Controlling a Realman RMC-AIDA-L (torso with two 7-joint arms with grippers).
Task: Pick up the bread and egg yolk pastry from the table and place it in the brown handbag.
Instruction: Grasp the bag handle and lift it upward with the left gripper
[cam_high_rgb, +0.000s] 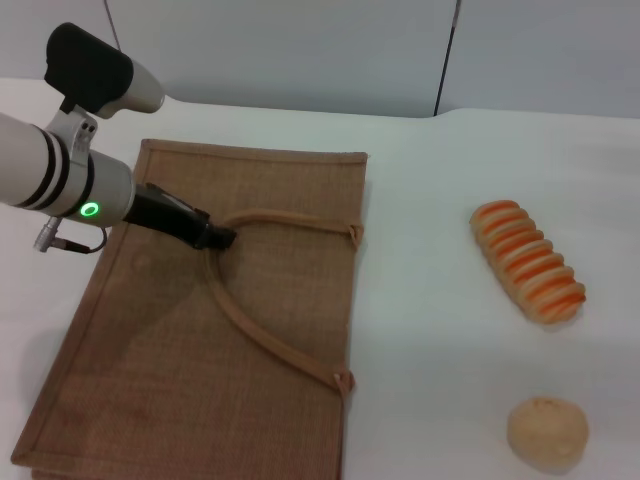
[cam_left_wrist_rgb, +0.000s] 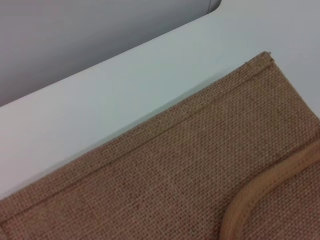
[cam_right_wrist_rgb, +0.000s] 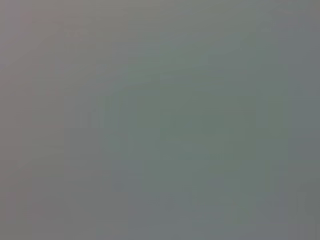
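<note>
The brown handbag (cam_high_rgb: 200, 330) lies flat on the white table at the left. My left gripper (cam_high_rgb: 216, 239) is over the bag's middle, part open at the bend of the upper tan loop handle (cam_high_rgb: 290, 218). The left wrist view shows the bag's weave (cam_left_wrist_rgb: 175, 175), its edging and a piece of handle (cam_left_wrist_rgb: 260, 192). The bread (cam_high_rgb: 527, 260), a striped loaf, lies on the table at the right. The egg yolk pastry (cam_high_rgb: 547, 432), a round beige bun, sits nearer the front, below the loaf. My right gripper is out of view, and its wrist view shows only plain grey.
The white table (cam_high_rgb: 420, 300) runs between the bag and the two pastries. A grey wall with a dark vertical seam (cam_high_rgb: 445, 60) stands behind the table's far edge.
</note>
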